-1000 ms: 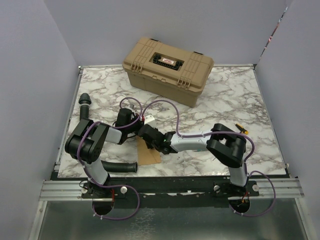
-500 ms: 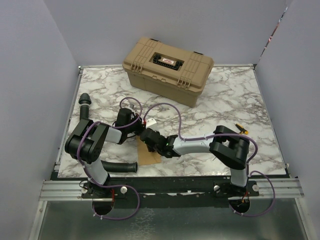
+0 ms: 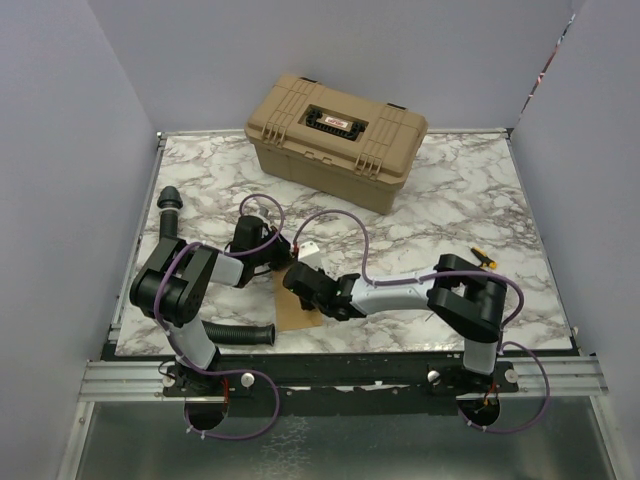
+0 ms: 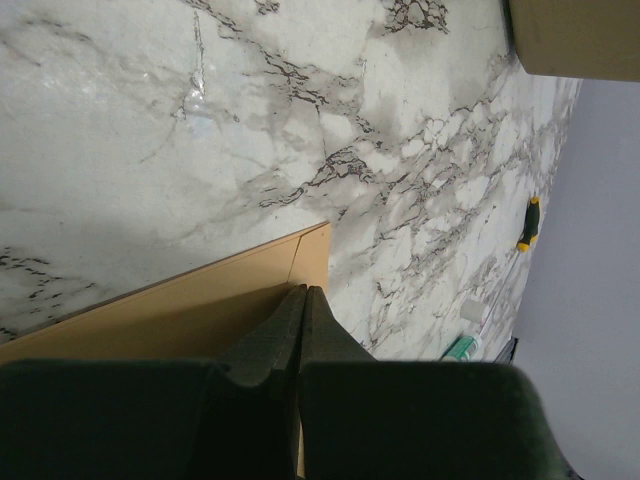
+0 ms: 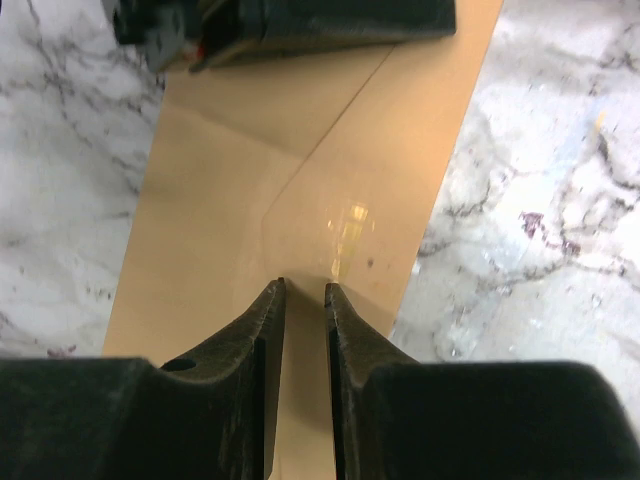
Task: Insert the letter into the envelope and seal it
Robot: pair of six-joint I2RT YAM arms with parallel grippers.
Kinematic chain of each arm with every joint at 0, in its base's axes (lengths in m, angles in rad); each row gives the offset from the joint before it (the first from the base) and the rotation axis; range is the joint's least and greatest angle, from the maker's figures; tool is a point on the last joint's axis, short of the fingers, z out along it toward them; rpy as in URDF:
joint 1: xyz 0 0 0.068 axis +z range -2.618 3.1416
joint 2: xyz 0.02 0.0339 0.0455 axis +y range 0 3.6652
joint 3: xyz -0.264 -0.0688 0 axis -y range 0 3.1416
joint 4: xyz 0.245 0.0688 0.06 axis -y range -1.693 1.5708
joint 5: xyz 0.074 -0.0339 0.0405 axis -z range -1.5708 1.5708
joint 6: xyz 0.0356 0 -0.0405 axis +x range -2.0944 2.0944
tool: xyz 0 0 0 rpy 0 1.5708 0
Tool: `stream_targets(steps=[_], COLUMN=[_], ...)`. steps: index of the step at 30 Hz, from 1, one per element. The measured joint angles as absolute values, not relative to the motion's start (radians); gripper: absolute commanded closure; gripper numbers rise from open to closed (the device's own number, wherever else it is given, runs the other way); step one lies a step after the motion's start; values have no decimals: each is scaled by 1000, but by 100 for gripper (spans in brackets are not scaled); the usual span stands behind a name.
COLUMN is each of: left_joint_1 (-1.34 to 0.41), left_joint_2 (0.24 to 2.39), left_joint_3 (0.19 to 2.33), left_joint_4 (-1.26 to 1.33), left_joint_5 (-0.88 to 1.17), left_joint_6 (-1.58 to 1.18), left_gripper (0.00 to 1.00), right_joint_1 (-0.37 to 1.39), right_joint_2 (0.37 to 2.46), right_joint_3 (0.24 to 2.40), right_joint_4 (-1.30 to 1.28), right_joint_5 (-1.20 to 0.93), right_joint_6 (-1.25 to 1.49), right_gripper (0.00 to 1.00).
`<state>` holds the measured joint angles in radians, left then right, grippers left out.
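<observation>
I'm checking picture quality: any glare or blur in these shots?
Right wrist: glare patch on the envelope beyond the soft, dark right fingers. Left wrist: left fingers blurred, sheen on the table. Top: evenly lit, sharp.

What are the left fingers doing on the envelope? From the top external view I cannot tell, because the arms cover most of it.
Observer: In the left wrist view, the left gripper is shut, with its tips resting on the envelope near one corner.
Operator: Is the flap up or down?
Observer: Down. In the right wrist view the flap lies flat on the envelope.
Operator: Is the right gripper also shut?
Observer: No. The right gripper has a narrow gap between its fingers, over the envelope.
</observation>
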<state>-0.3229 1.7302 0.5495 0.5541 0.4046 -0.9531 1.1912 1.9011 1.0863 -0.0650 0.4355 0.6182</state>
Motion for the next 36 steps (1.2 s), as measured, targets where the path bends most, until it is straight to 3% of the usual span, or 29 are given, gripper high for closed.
stream_targets(steps=[13,17,24,31,36], left_joint_1=[-321,-321,-323,-367,-519], left_joint_2=[1728,1726,1651,1427,1262], left_joint_3=[576,581,598,689,696], left_joint_4=[500,490,379,189,152], left_joint_5=[412,415,413,410,338], left_joint_6=[-938,-937,-908,-825,-780], left_gripper=[100,99,60,34,19], right_joint_1=[1274,1287,1294,1264,1115], right_joint_2=[1812,1716,1437,1188,1084], right_joint_3=[1031,965,887,849,767], right_joint_4=[-218,-331,-533,-722,-864], right_joint_5=[422,386,389,505,541], right_joint_6=[706,788,974,1276,1419], right_gripper=[78,71,47,39,38])
